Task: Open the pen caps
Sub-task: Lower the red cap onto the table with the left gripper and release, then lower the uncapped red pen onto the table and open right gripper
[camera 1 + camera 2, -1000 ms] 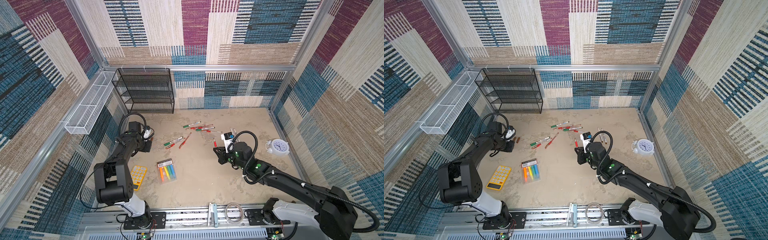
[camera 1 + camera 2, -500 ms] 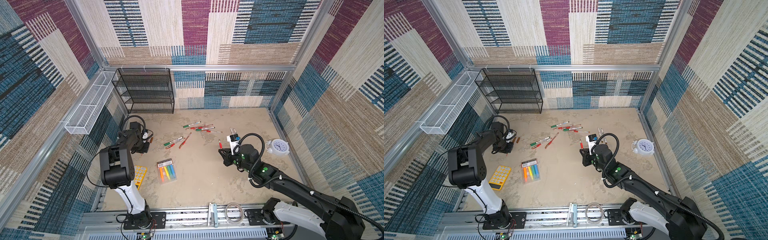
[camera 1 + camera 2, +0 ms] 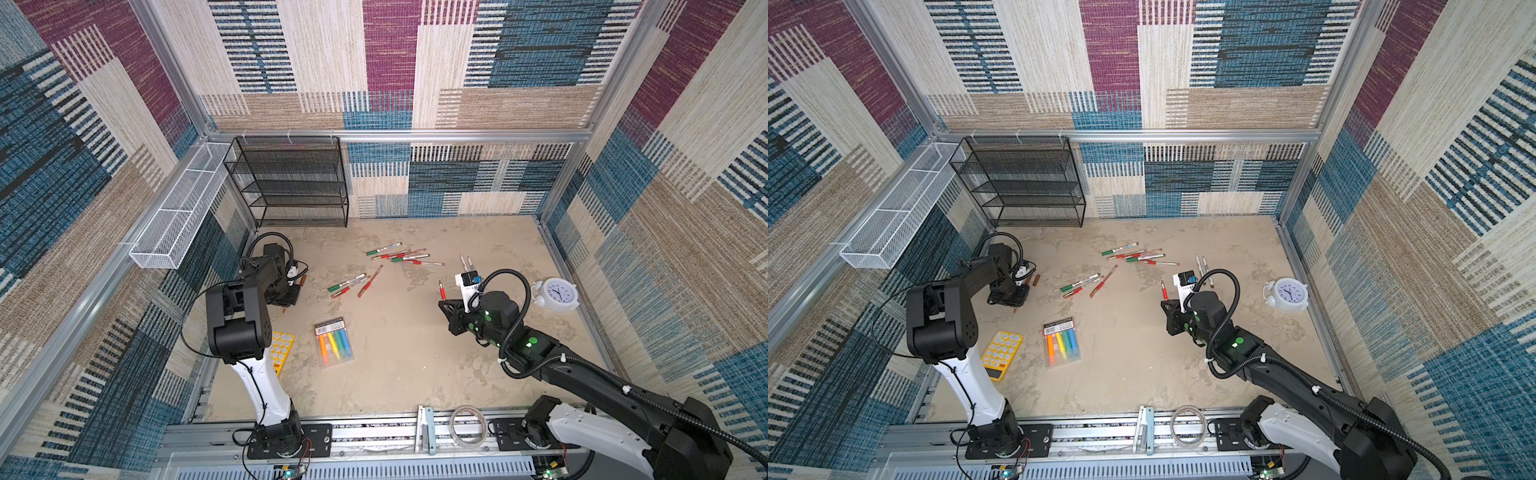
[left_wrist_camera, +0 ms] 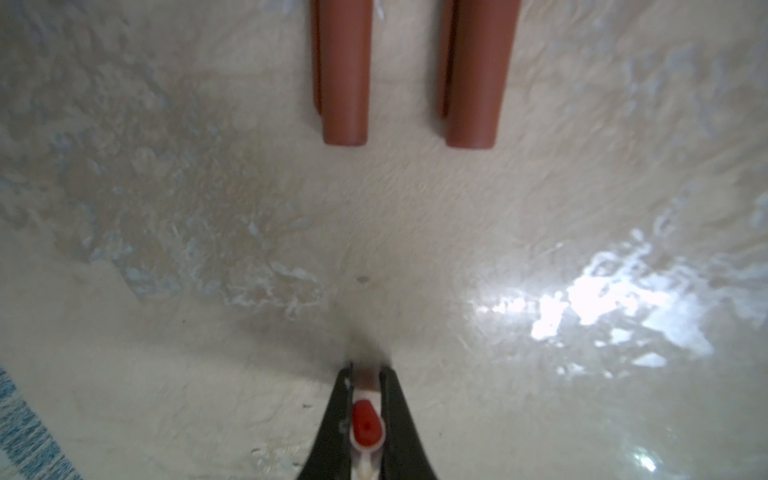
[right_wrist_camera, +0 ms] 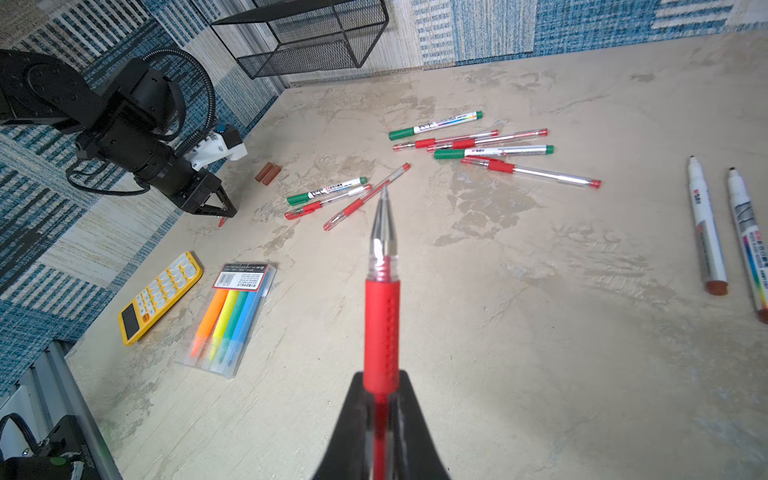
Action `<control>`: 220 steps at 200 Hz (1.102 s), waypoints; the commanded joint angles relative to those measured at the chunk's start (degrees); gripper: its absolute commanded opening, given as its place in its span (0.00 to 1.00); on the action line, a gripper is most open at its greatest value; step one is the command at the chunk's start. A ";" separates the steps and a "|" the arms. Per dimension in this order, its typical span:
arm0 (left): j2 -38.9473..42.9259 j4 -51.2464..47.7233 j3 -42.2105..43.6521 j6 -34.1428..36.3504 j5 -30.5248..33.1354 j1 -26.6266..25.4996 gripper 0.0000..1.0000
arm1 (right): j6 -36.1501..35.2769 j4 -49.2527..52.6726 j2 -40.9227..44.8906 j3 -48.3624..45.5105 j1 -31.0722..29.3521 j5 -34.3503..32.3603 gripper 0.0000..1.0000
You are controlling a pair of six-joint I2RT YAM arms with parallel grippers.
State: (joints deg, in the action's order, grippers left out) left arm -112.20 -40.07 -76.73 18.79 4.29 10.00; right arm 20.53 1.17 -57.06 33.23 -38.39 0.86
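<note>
Two brown-orange pen caps (image 4: pixel 345 70) are lying flat side by side, parallel and slightly apart, just beyond the left gripper (image 4: pixel 365 370), which is pinching a small clear cap with a red end (image 4: pixel 366 424) tight between its jaws. The right gripper (image 5: pixel 380 380) is clamping an uncapped clear pen (image 5: pixel 382 311) by its red grip, silver tip pointing outward, while two bare-tipped white markers (image 5: pixel 706 224) are lying parallel off to one side. Five capped green and red pens (image 5: pixel 473 145) are lying bunched toward the back – three more capped pens (image 5: pixel 345 199) are lying nearer the middle.
</note>
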 commanded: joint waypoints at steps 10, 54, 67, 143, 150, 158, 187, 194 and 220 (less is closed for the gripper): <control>-0.57 -1.04 -0.17 -1.04 0.72 0.00 0.11 | 0.71 -1.15 0.58 0.04 -0.02 -0.34 0.00; -0.05 -1.45 -0.18 -1.36 0.06 -0.07 0.17 | 0.70 0.00 0.51 0.61 0.01 -0.42 0.00; 0.04 -1.57 -0.31 -1.52 -0.54 -0.15 0.19 | 0.74 -0.55 0.80 0.10 0.03 -0.48 0.00; 5.28 -1.79 0.32 -2.44 -0.86 -0.85 0.36 | -0.30 1.83 -0.95 3.24 -0.01 -0.93 0.00; 6.71 -1.41 1.02 -2.51 -1.03 -1.07 0.38 | -0.22 1.35 -0.87 3.20 -0.02 -0.86 0.00; 8.28 -1.00 1.73 -2.61 -1.45 -1.20 0.41 | -0.23 0.91 -1.08 3.15 -0.01 -1.10 0.00; 15.46 0.27 5.33 -3.02 -4.31 -1.74 0.50 | -1.67 3.97 -4.33 6.90 0.26 -1.79 0.00; 17.60 0.71 6.53 -3.02 -5.23 -1.87 0.52 | -2.06 4.27 -4.96 7.69 0.33 -1.80 0.00; 25.98 2.86 11.07 -4.01 -10.21 -2.00 0.59 | -3.65 4.98 -7.79 10.26 1.97 -1.42 0.00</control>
State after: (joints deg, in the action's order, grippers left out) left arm -91.83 -39.59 -68.60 17.91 -0.30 8.10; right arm 18.94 4.91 -62.74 41.25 -37.65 -0.16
